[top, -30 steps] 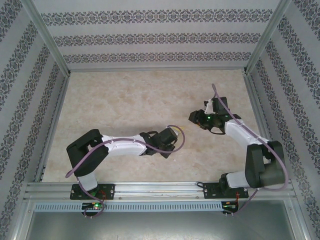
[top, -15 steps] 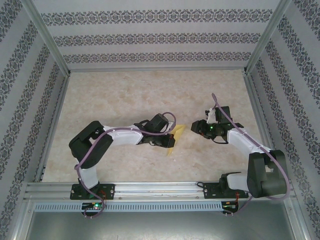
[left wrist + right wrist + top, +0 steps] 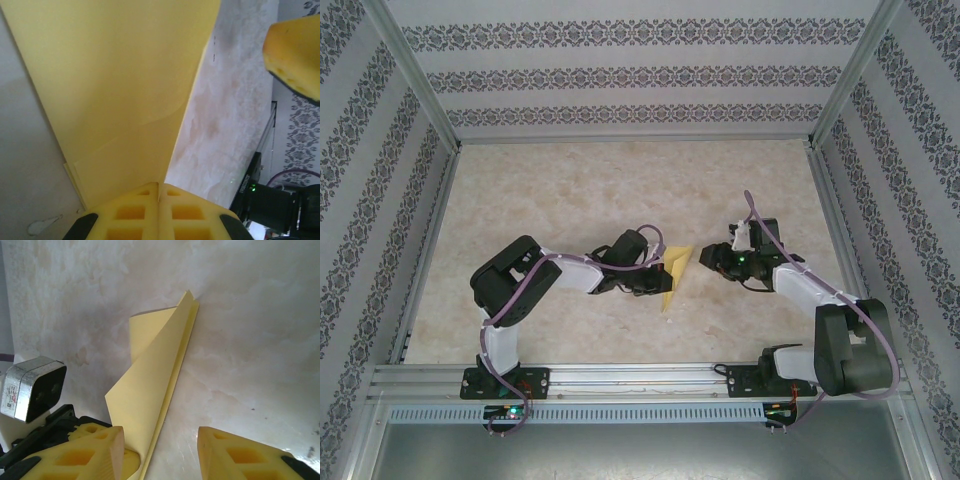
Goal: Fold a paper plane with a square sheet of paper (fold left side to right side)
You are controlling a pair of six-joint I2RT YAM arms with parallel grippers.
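The paper (image 3: 676, 272) is already a narrow wedge on the table (image 3: 570, 190), between both hands. The left hand (image 3: 158, 200) is clenched on one raised flap, and the fold is not yet pressed flat. The right hand (image 3: 161, 445) waits released beside it. One second ago it was farther away and the paper was almost hidden.

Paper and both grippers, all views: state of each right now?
square sheet of paper: folded into a narrow layered shape, top flap curling up off the table, one end pinched.
left gripper: shut on the square sheet of paper.
right gripper: open, jaws apart beside the paper's edge, gripping nothing.
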